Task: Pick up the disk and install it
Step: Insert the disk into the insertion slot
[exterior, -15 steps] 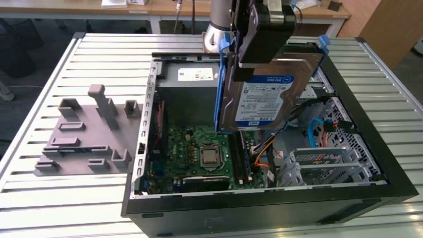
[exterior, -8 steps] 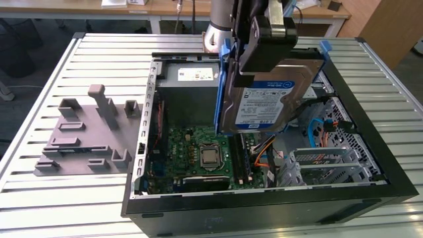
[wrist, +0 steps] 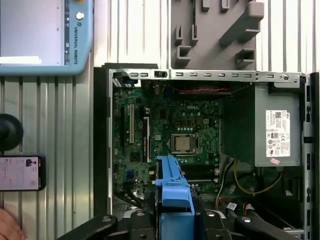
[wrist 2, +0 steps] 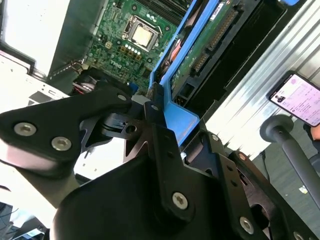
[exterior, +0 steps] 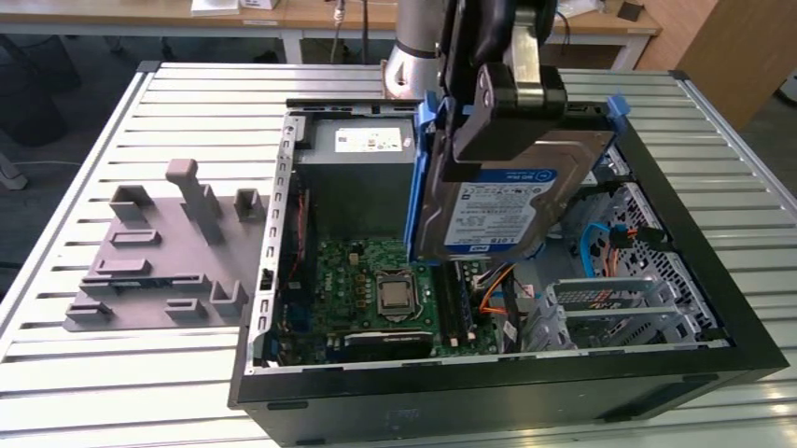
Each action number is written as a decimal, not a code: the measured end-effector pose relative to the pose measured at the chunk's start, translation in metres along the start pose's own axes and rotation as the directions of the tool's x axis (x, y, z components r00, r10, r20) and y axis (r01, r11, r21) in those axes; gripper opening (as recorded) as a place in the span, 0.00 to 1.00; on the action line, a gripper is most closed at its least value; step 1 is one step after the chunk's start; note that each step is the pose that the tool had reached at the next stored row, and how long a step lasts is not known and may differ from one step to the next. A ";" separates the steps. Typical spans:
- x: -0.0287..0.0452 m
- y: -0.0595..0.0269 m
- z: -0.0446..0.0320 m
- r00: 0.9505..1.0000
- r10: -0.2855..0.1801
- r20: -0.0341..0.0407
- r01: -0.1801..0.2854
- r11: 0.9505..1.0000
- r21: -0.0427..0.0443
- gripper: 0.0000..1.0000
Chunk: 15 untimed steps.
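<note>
Right now my pincer [exterior: 505, 131] is clamped shut on the blue side rails of the disk [exterior: 505, 210]. The disk hangs upright just beneath it, label showing, over the open computer case [exterior: 498, 383]. Below lies the motherboard [exterior: 373, 280], with the grey power supply [exterior: 361, 168] beside it.

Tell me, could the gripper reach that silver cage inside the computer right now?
Probably yes. The computer case lies open, the gripper, shut on the disk, hangs above it, and nothing covers the silver cage below; only loose cables run beside it.
</note>
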<state>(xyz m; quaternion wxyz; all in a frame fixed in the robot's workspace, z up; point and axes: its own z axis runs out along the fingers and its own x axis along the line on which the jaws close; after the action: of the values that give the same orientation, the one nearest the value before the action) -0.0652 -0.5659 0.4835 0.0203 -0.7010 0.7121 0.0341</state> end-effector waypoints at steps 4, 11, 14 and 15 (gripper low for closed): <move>0.0035 -0.0087 0.0012 1.000 0.000 0.000 0.000 1.000 0.000 0.37; 0.0042 -0.0209 0.0029 1.000 0.000 0.000 0.000 1.000 0.000 0.37; 0.0085 -0.0212 0.0034 1.000 0.000 0.000 0.000 1.000 0.000 0.37; 0.0108 -0.0213 0.0036 1.000 0.000 0.000 0.000 1.000 0.000 0.37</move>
<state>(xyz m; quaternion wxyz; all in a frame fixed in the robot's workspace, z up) -0.0441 -0.5767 0.4787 0.0203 -0.7010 0.7121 0.0341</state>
